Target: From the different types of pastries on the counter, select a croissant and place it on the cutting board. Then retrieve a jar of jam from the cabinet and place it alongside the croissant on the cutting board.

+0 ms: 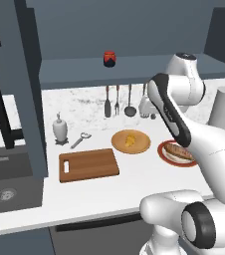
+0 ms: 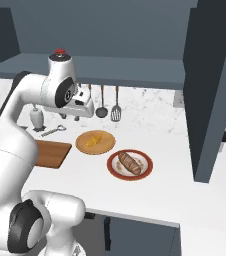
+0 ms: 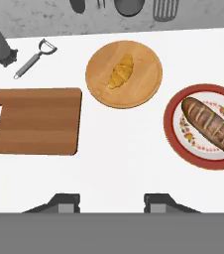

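Golden crescent croissant on round wooden plate

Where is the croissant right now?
The croissant lies on the round wooden plate, between the cutting board and the red-rimmed plate holding the brown pastry.

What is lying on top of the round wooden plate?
A single croissant lies on the round wooden plate. The plate surface under it is covered.
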You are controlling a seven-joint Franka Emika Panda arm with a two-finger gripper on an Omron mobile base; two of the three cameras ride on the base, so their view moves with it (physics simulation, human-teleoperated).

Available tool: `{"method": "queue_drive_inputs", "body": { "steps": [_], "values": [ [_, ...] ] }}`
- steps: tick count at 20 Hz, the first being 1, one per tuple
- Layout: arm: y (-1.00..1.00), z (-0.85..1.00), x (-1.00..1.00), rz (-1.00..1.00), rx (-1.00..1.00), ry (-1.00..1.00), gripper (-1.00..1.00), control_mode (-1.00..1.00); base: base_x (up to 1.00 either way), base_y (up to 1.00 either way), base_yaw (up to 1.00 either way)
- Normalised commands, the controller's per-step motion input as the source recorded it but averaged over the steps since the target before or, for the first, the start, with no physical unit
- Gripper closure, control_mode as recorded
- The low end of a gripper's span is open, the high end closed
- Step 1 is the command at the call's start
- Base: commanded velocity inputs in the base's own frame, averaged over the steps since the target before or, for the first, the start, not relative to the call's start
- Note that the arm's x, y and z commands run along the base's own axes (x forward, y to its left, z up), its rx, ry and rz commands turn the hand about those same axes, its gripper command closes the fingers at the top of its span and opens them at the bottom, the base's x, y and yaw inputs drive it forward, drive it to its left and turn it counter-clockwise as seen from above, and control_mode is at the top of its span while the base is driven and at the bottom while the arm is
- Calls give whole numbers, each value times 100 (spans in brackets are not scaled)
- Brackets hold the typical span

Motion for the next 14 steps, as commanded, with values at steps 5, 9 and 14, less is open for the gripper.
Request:
{"method": "queue_drive_inputs", "body": {
  "steps": [5,9,14],
  "values": [
    [34,-16,-7,-6,0,-8,-100,-100,0,0,0],
    [83,-80,3,-21,-18,4,-100,-100,0,0,0],
    [-15,-73,0,-4,1,-1,-100,-100,0,0,0]
  ]
}}
